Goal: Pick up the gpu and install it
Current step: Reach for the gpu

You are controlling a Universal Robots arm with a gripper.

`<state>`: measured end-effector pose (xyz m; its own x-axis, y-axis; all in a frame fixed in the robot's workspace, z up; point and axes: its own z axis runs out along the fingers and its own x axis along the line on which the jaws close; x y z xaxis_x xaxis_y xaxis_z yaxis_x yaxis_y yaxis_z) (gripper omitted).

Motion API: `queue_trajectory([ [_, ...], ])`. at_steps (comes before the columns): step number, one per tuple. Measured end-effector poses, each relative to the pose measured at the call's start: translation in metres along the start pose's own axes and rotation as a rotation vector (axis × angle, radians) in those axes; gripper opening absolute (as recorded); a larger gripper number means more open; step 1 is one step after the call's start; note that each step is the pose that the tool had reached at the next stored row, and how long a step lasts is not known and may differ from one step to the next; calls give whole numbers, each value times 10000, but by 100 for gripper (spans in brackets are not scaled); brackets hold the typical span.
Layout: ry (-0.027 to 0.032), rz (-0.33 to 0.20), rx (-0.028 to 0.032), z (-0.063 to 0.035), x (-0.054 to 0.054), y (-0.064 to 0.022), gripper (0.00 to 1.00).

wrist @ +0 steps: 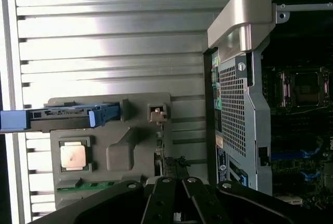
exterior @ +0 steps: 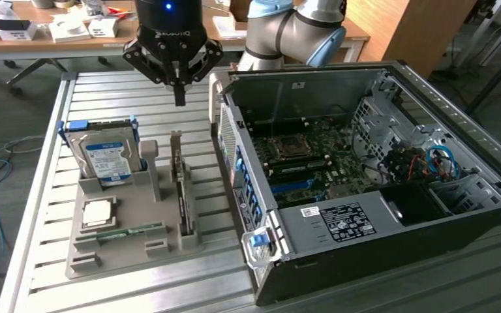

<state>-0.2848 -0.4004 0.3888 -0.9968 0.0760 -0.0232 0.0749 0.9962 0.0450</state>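
Gripper (exterior: 179, 98): clenched, the fingers pressed together to a single dark point, nothing between them. I hang it tip-down in the air over the counter (exterior: 102, 91), touching nothing.

Nearest thing: the graphics card (exterior: 181, 195). It stands on its long edge in a slot of the grey holder tray (exterior: 167, 244), directly under my fingertips as the exterior view has it, clearly apart from them. Its grey metal bracket (exterior: 175, 145) rises at the end nearest my gripper; the dark board runs away from it toward the camera. The card is not yet lifted.

Same tray, toward the exterior view's left: a hard drive (exterior: 104, 160) with a blue-and-white label, upright in a blue-cornered carrier. Nearer the camera, a square processor chip (exterior: 99, 212) lies flat in its recess, and a narrow green memory stick (exterior: 122, 231) lies in a groove just beside it.

Toward the exterior view's right of the tray: an open computer case (exterior: 459, 195) lying on its side, just beside the tray. Inside, the main board (exterior: 316, 160) faces up, with a processor socket (exterior: 287, 147) in the middle and red and blue cables (exterior: 438, 163) at the far side.

Counter surface: ribbed metal slats. My arm (exterior: 299, 29) rises behind the case. A wooden desk (exterior: 59, 40) with small boxes stands beyond.
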Motion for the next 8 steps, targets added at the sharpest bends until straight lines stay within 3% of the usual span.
queue_trajectory([
  [8,-1,0,0,-5,-11,-133,11],
])
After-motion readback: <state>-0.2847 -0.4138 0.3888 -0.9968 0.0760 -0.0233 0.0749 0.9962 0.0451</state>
